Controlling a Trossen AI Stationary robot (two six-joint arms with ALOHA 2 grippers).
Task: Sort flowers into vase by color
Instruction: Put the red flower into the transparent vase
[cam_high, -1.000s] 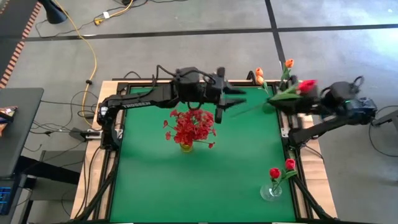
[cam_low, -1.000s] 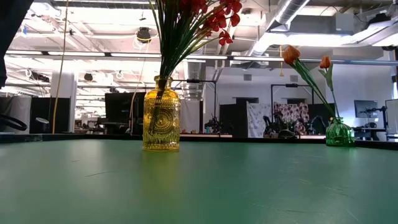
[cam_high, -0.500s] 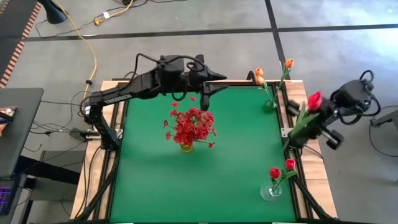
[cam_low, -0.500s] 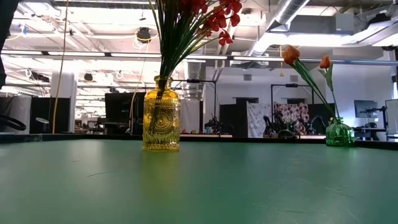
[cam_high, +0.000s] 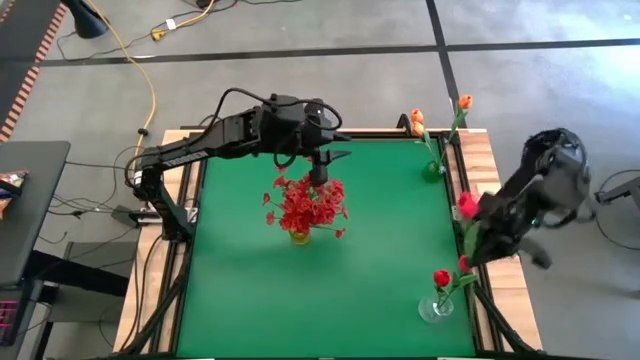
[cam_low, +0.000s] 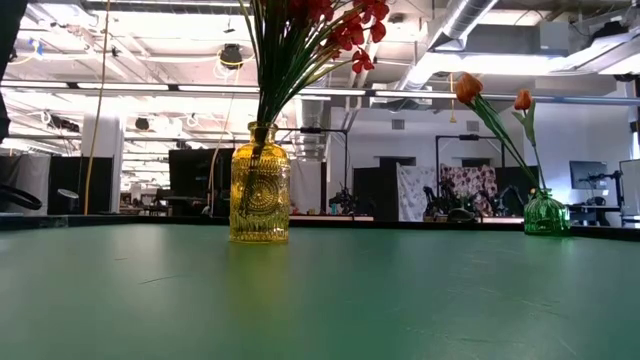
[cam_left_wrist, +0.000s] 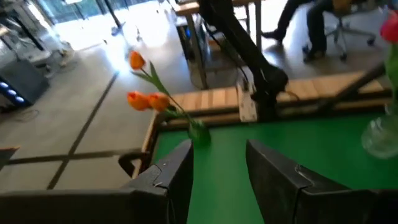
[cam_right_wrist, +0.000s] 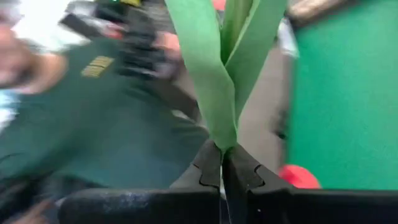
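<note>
The green table (cam_high: 320, 250) is seen straight down from overhead in the high view, with both arms and the floor around it taken in. In the low view it is looked across level from its surface, close to the yellow vase (cam_low: 260, 184) (shared with the high view (cam_high: 300, 236)), towards the room behind. The left wrist view is aimed over the table towards the green vase of orange buds (cam_left_wrist: 199, 132), also shared. The right wrist view is filled by a leafy stem (cam_right_wrist: 217, 81) held close.

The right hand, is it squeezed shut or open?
Shut. The right hand has its fingers pinched together on a green flower stem, with no gap showing between them.
</note>
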